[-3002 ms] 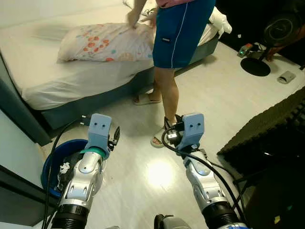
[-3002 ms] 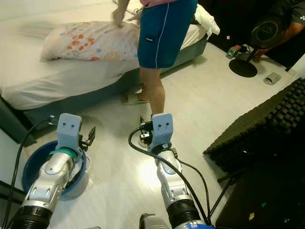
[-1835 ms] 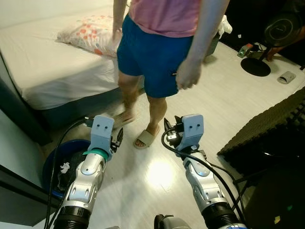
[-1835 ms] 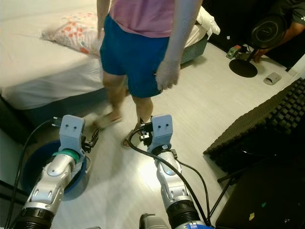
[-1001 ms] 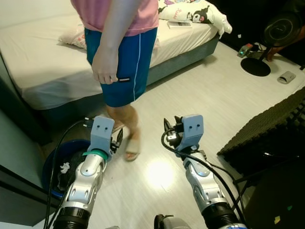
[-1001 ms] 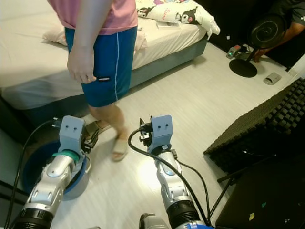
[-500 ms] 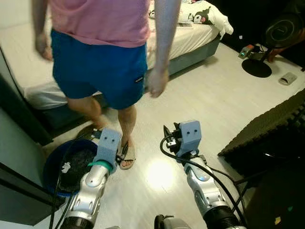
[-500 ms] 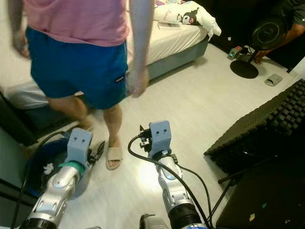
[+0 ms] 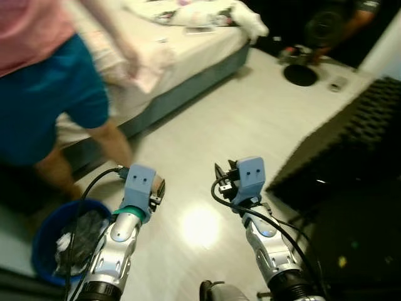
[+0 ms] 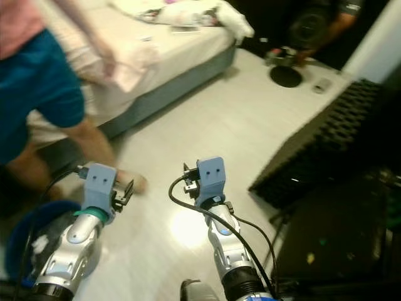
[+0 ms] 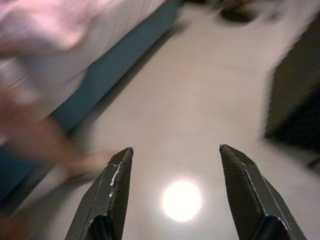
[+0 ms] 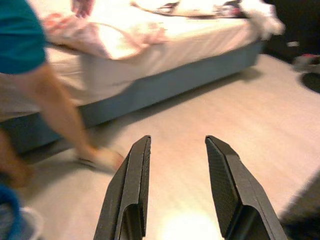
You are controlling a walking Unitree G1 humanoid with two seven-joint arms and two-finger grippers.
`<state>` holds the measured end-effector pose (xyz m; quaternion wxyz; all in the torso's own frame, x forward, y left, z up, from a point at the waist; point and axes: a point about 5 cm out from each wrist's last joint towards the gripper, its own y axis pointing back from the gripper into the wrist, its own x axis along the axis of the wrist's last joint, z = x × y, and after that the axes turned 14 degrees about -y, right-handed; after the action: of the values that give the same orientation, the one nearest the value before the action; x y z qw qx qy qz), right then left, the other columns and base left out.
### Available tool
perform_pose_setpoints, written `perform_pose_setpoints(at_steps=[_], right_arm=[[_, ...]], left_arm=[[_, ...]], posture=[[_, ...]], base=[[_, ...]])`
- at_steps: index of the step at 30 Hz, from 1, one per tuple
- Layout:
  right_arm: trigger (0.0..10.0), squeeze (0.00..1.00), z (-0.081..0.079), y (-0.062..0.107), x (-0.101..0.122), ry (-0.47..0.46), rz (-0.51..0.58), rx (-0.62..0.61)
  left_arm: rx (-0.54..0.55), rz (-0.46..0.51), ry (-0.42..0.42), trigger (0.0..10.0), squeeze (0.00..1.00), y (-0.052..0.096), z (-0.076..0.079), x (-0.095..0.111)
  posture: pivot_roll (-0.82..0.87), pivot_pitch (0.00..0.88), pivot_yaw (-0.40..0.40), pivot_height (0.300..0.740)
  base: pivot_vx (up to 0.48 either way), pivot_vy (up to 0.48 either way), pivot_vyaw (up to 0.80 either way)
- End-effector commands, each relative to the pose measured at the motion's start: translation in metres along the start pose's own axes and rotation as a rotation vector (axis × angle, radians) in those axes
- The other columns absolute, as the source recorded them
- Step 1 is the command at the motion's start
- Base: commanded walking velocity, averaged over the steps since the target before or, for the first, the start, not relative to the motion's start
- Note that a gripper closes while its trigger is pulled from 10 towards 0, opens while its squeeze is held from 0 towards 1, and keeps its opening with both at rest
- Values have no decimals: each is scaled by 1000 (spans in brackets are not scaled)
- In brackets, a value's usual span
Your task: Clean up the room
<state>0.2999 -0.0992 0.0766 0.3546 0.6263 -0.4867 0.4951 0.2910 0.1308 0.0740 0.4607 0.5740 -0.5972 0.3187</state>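
Note:
A blue basin [image 9: 39, 241] holding dark and white clothes [image 9: 78, 235] sits on the floor at my lower left. My left gripper [image 9: 158, 189] hangs just right of it over the pale floor; in the left wrist view the gripper [image 11: 175, 150] is open and empty. My right gripper [image 9: 222, 179] is held mid-floor, and in the right wrist view it [image 12: 177, 140] stands open and empty, facing the bed [image 12: 170, 75]. A flowered pillow [image 9: 135, 59] lies on the bed near a person [image 9: 44, 106] in blue shorts.
The person stands close on my left, with a sandalled foot [image 12: 100, 159] on the floor. A dark foam panel [image 9: 338, 144] rises at the right. A fan [image 9: 304, 63] and another person's arm [image 9: 354, 9] are at the far right. All views are blurred.
The whole picture has shifted, so the camera has swung to the right. The person has stepped further to my left. Both grippers stay open and empty.

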Motion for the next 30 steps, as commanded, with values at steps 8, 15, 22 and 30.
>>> perform_pose_setpoints(at_steps=[8, 15, 22, 30], right_arm=[[10000, 0, -3, 2, -6, -10, -20, 2], [10000, 0, -4, 1, -5, 3, -13, 3], [10000, 0, -4, 1, -6, 2, -15, 6], [10000, 0, -4, 1, -6, 3, -16, 5]], left_arm=[[20, -50, 6, 10000, 0, 5, -4, -11], [43, -16, -26, 10000, 0, 5, -6, -8], [49, -19, -22, 10000, 0, 4, -6, -7], [49, -20, -20, 10000, 0, 4, -6, -7]], posture=[[10, 9, -9, 728], [10, 10, -8, 728], [10, 12, -8, 728], [10, 13, -7, 728]], base=[[0, 0, -800], [343, 0, -225], [480, 0, 0], [480, 0, 0]])
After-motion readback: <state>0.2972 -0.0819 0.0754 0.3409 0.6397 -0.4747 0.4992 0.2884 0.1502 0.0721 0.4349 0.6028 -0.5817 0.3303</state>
